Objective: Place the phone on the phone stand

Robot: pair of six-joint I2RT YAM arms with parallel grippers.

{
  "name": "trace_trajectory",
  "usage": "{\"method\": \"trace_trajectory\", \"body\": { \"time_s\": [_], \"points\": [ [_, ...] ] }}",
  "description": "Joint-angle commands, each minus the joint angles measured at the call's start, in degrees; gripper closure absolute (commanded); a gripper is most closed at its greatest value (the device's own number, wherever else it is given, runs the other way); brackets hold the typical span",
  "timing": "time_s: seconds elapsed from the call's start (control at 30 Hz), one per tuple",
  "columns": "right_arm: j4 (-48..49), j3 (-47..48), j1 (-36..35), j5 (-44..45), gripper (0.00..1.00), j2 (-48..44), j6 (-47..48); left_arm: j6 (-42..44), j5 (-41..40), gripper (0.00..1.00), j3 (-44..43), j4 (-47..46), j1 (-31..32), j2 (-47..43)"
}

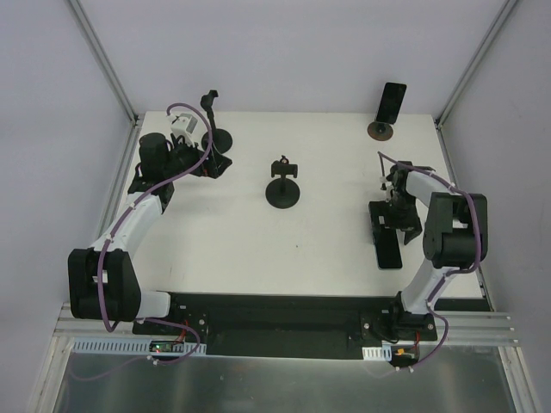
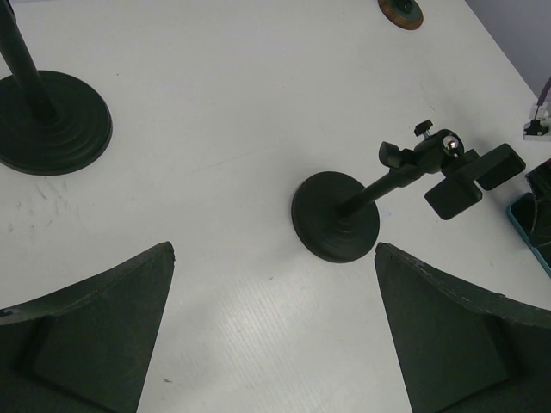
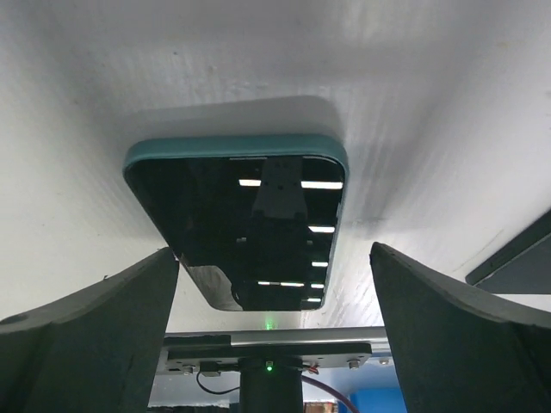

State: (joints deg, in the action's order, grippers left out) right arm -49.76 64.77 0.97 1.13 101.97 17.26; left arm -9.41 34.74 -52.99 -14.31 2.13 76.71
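Where the white bench (image 1: 327,249) carries the set, two arms stand bolted at its near edge. The left arm (image 1: 129,224) reaches to the far left corner. The right arm (image 1: 448,232) bends over the right side.

Three stands noted. The left stand (image 1: 215,133), a tall post on a round black base, sits at the far left, close to the left arm's wrist. The middle stand (image 1: 283,191) sits mid-bench: round black base, tilted post, clamp head with a small knob. The far stand (image 1: 381,130), with a brownish base, sits at the far edge on the right and bears a second phone (image 1: 393,101), propped upright.

The phone (image 3: 250,232), dark screen up in a teal case, lies flat on the bench at the right, well apart from the middle stand and directly beneath the right wrist.

The right fingers (image 3: 465,335) are spread wide, one to each side of the phone, gripping nothing; contact with the case cannot be confirmed. The left fingers (image 2: 103,335) are likewise spread wide and grip nothing, above bare bench, with the middle stand ahead of them and the left stand's base off to their left.
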Motion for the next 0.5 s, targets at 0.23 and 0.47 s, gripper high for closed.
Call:
{"method": "trace_trajectory", "body": {
  "time_s": [0.23, 0.47],
  "points": [
    [-0.4, -1.2, -3.3, 1.7, 0.08, 3.0, 0.0, 0.9, 2.1, 0.01, -0.4, -1.3, -0.7, -0.5],
    [-1.0, -1.1, -3.9, 1.2, 0.28, 2.4, -1.4, 0.4, 2.3, 0.01, -0.8, -1.3, -0.7, -0.1]
  ]
}}
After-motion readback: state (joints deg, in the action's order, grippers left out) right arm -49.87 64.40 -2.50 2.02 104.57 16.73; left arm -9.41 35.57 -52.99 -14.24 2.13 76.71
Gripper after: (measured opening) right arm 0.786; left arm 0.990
